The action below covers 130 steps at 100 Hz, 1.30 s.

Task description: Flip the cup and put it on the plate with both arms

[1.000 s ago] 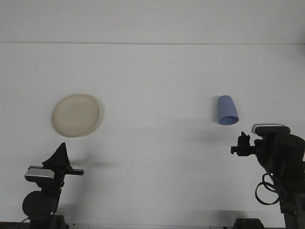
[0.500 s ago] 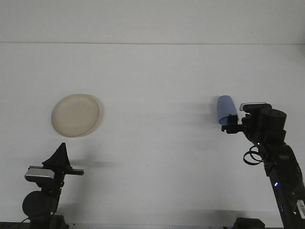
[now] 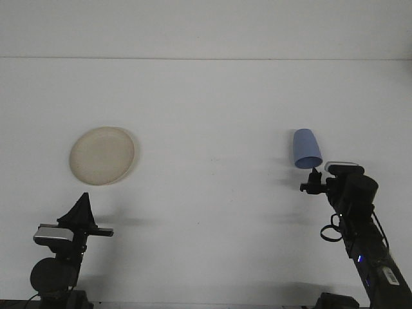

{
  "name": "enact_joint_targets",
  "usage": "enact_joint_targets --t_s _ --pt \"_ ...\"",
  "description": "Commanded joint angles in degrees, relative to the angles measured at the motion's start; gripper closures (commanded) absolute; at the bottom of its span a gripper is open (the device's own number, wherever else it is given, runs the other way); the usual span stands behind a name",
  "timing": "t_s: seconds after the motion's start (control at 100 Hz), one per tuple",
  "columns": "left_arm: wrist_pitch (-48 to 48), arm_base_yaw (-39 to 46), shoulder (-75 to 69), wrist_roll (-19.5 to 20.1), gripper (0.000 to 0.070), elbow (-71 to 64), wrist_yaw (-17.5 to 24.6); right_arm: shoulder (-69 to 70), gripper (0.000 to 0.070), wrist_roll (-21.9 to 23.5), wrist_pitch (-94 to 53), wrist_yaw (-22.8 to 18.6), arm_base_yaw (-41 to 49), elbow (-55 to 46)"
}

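Note:
A blue cup (image 3: 306, 148) lies on its side at the right of the white table, its mouth turned toward me. A cream plate (image 3: 103, 155) lies flat at the left. My right gripper (image 3: 310, 181) hovers just in front of the cup's mouth, a short gap away from it. It looks open, with nothing between its fingers. My left gripper (image 3: 82, 207) stands low at the near left, in front of the plate. Its black fingers meet in a point, shut and holding nothing.
The white table (image 3: 212, 116) runs back to a white wall. My right arm's black links and cables (image 3: 360, 238) rise from the near right corner. The left arm's base (image 3: 55, 270) sits at the near left.
My right arm has reached forward and left from the near right; its gripper dropped to just in front of the cup's mouth. The left arm, cup and plate have not moved.

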Motion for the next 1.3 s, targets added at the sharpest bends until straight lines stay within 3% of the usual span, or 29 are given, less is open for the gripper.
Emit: enact_joint_targets --t_s 0.0,0.25,0.68,1.18,1.24,1.29 --pt "0.55 0.07 -0.13 -0.11 0.0689 -1.16 0.04 0.57 0.0279 1.14 4.92 -0.07 -0.22 -2.01" --pt "0.55 0.07 -0.13 -0.11 0.0689 -1.16 0.04 2.16 0.0279 -0.13 16.94 -0.07 -0.33 -5.73" --pt "0.55 0.07 -0.13 -0.09 0.0689 -1.16 0.04 17.29 0.0281 -0.55 33.77 -0.35 -0.39 -5.44" --pt "0.55 0.07 -0.13 -0.11 0.0689 -1.16 0.04 30.71 0.0287 -1.62 36.63 -3.37 -1.05 3.23" --pt "0.55 0.07 -0.13 -0.09 0.0689 -1.16 0.04 31.65 0.0308 -1.7 36.65 -3.67 -1.03 3.96" --pt "0.55 0.07 -0.13 -0.11 0.0689 -1.16 0.04 32.2 0.0365 -1.84 37.07 -4.37 -1.03 4.24"
